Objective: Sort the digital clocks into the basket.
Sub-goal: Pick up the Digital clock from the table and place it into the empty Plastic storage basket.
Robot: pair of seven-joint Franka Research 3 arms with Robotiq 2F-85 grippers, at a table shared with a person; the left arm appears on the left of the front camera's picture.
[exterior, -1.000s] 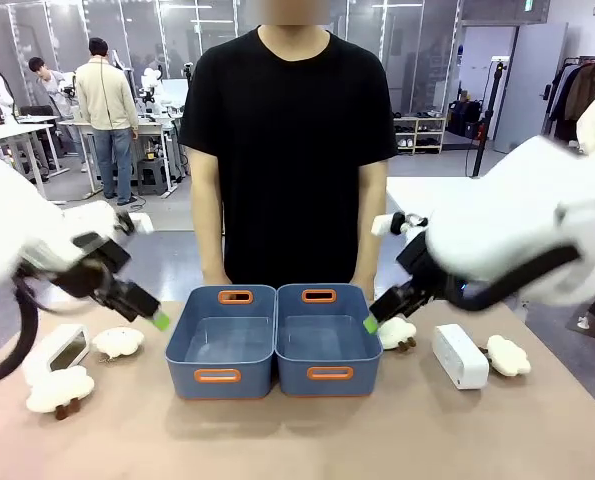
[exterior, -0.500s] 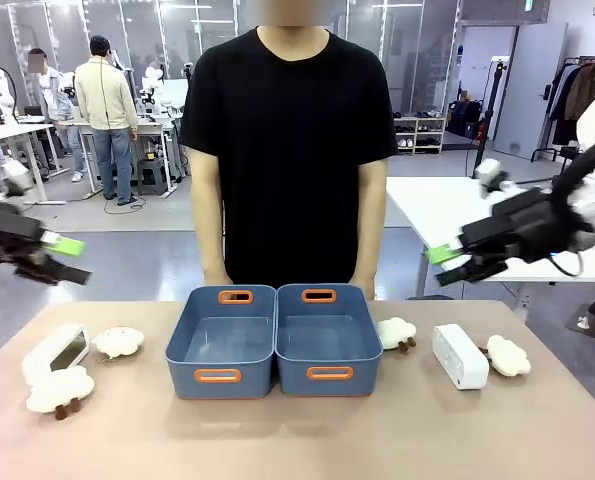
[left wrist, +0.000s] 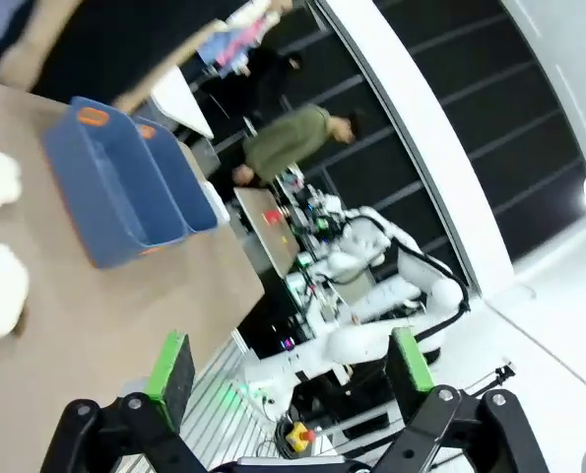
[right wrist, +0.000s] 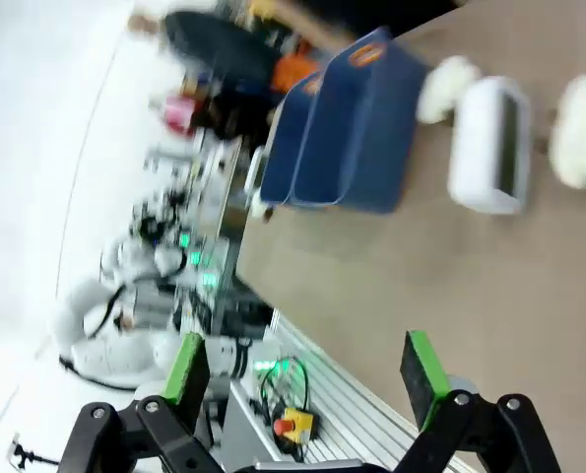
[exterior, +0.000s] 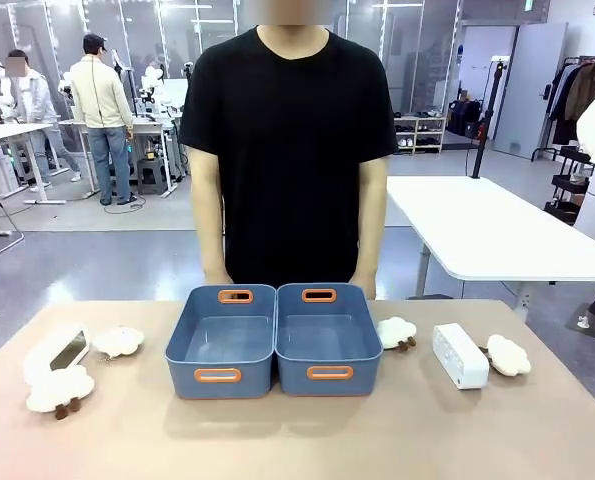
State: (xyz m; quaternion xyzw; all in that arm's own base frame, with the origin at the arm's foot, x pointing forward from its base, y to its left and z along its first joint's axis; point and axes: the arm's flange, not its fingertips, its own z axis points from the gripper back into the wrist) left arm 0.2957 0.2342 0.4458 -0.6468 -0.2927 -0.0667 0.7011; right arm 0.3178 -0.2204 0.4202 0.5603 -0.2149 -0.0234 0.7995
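Note:
One digital clock (exterior: 62, 350) lies at the table's left end with its dark screen up. The other digital clock (exterior: 460, 355) stands white and boxy right of the bins, and the right wrist view has it too (right wrist: 489, 143). Two identical slate-blue baskets (exterior: 220, 376) (exterior: 317, 376) stand side by side in the middle, both with nothing in them. My left gripper (left wrist: 291, 365) is open in the air, off the table, with the baskets (left wrist: 115, 182) far ahead. My right gripper (right wrist: 304, 367) is open as well, high above the table's edge, holding nothing.
Fluffy white cloud toys lie near each clock: two on the left (exterior: 117, 341) (exterior: 59, 390), two on the right (exterior: 397, 332) (exterior: 508, 355). A person in a black shirt (exterior: 289, 150) stands at the far edge behind the baskets, hands low behind them.
Both arms have drawn back from beside the baskets, left arm to the left and right arm to the right, rising and leaving the front view. The objects on the table have not moved.

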